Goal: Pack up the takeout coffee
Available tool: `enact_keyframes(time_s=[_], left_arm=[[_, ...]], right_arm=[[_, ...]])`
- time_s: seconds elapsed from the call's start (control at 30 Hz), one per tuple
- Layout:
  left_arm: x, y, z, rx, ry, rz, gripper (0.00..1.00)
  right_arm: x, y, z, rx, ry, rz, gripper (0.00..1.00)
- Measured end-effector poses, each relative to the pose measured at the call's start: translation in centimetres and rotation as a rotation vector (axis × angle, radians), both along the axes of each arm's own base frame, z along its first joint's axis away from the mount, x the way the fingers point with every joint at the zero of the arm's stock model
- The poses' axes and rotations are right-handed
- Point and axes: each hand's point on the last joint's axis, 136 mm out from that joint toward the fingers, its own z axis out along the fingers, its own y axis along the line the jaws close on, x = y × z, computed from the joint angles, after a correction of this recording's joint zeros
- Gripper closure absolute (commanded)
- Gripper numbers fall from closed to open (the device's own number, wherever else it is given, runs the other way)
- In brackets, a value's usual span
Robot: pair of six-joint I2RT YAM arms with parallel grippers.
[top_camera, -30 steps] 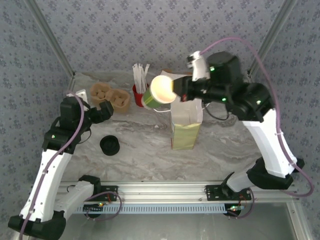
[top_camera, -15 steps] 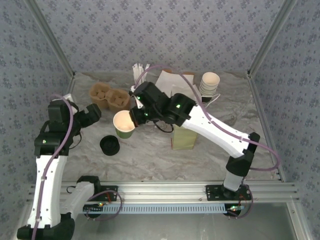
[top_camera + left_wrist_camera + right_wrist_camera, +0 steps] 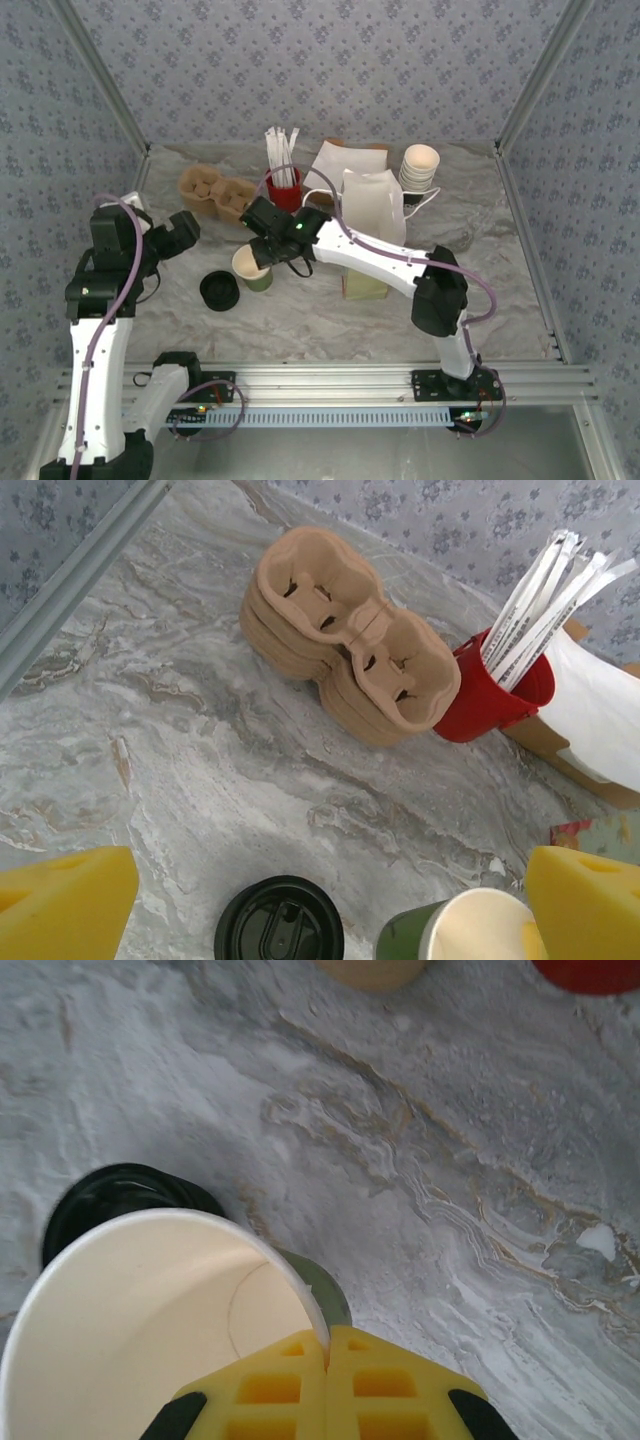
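Our right gripper (image 3: 326, 1385) pinches the small green paper cup (image 3: 130, 1330) by its rim; let's seat it flat. Left gripper (image 3: 325, 905) wide, round black plastic lid (image 3: 278, 922) on the table beyond its fingers.

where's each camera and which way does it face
Top: above and behind the arms, looking down at the table; both arms show.
Left wrist: on the left arm, looking down past open yellow jaws at the cup carrier.
Right wrist: on the right arm, looking down over jaws shut on the green cup's rim.
All three share the green cup and black lid.
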Motion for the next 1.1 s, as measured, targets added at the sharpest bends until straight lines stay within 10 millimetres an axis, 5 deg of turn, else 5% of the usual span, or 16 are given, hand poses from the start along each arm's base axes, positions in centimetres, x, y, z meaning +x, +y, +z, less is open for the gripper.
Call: enact_keyframes(time_s=[0.5,0.67,0.97,1.1], left_arm=[[0.4,-0.6,-1.4,-0.02,0.024,-0.027,0.01],[0.6,-0.8,-1.5,-0.029,0.022,-0.034,0.01],[0.7,-0.9,-1.5,-0.032,0.018,-0.037,0.01],[0.7,-1.0,-1.5,-0.036,0.018,-0.042,0.01]], right_arm=[[4.9,-4.3,-5.1,-0.049,0.017,-0.169,1.0],[6.0,-4.9,-5.4,-0.032,0.012,-0.211,1.0],[6.1,-5.0,-5.5,-0.017,0.025,-0.235,0.62],[5.9,-4.9,-4.1,-0.027,0.032,-0.211,0.59]])
